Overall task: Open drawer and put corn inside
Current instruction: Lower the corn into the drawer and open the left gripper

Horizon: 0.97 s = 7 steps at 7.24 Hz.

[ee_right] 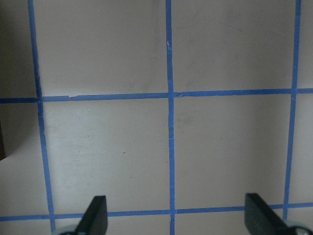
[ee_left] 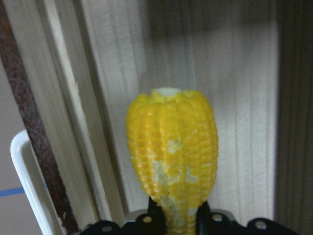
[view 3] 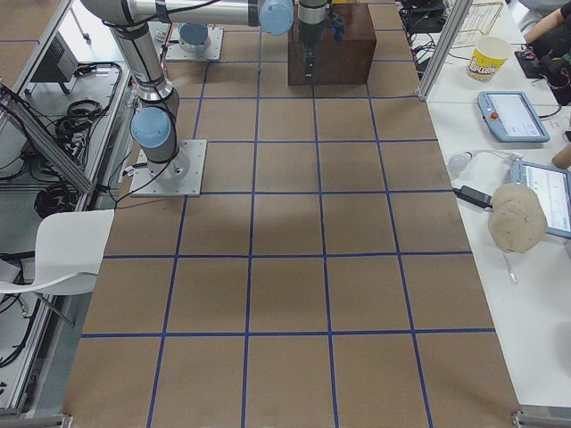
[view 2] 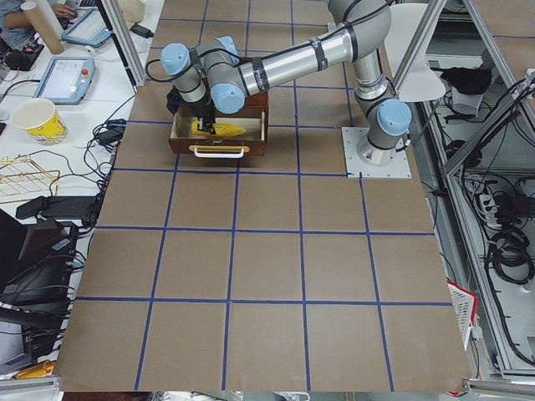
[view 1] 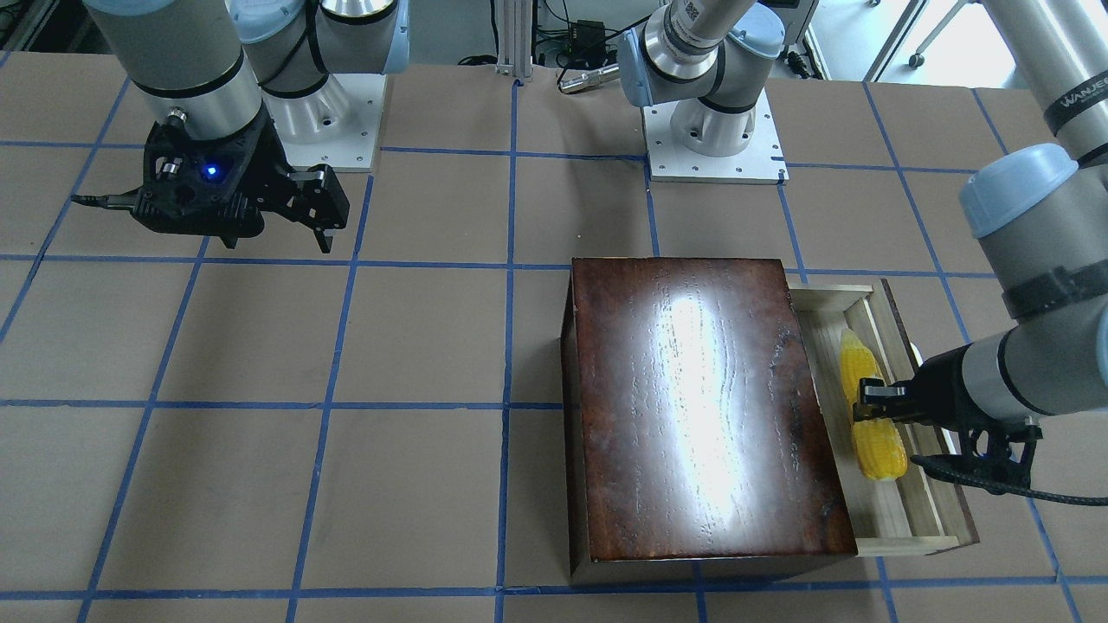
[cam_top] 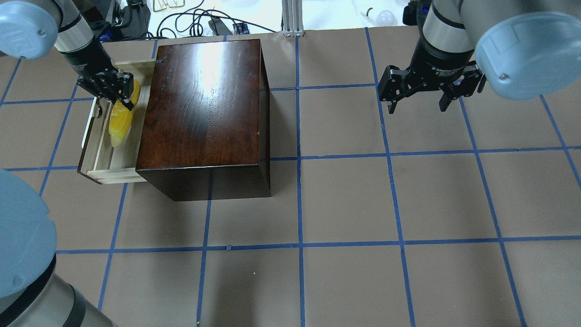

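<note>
**Ana:** Where is your left hand?

**Me:** My left hand is pinched shut on the corn, near the middle of the cob. The corn is bumpy and bright yellow, fat at one end and thin at the other.

**Ana:** What is under the hand?

**Me:** The drawer, pulled out. It is a flat tray of pale, stripy wood. The corn is low inside it, but I can't tell if it touches the floor. Just past the hand is the dark front with a smooth white handle.

**Ana:** Which step is this?

**Me:** I think it's the putting-in step, nearly done. Next I should open the hand gently, so the round cob doesn't roll, then lift straight up.

**Ana:** What else is close by?

**Me:** The shiny dark box sits right beside the hand. Far off, my right hand hangs wide open, holding nothing. It is over the brown worktop with blue lines.
</note>
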Available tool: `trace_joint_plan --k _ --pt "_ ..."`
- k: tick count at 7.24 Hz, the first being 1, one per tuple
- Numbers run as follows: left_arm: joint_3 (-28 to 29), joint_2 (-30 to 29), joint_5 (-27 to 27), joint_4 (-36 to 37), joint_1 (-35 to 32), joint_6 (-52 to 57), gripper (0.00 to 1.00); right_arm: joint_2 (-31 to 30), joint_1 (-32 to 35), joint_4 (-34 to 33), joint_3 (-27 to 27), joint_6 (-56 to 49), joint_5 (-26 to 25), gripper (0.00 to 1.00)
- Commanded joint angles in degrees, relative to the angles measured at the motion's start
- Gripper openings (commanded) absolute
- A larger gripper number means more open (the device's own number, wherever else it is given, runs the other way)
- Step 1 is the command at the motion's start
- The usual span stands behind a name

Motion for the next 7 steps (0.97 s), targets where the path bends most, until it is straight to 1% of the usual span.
trace_joint_plan --k 1,3,4,5,6,7 --pt "0.0 -0.5 0.0 0.0 0.0 0.0 0.81 0.0 0.0 0.0 0.0 0.0 0.0 1.00" --pt "0.2 -0.6 -0.8 0.0 -0.2 -0.2 0.81 0.0 0.0 0.1 0.0 0.0 0.0 1.00" --pt "0.2 -0.4 -3.5 0.0 -0.2 -0.2 0.87 0.0 0.0 0.1 0.0 0.0 0.0 1.00" --pt "0.5 0.1 -3.3 -0.1 -0.4 -0.3 1.00 0.0 0.0 0.1 0.0 0.0 0.0 1.00" --pt "1.1 1.6 -2.7 -0.9 -0.9 -0.2 1.00 0.0 0.0 0.0 0.0 0.0 0.0 1.00" --pt "2.3 2.9 -2.7 -3.8 -1.8 -0.3 1.00 0.0 0.0 0.1 0.0 0.0 0.0 1.00"
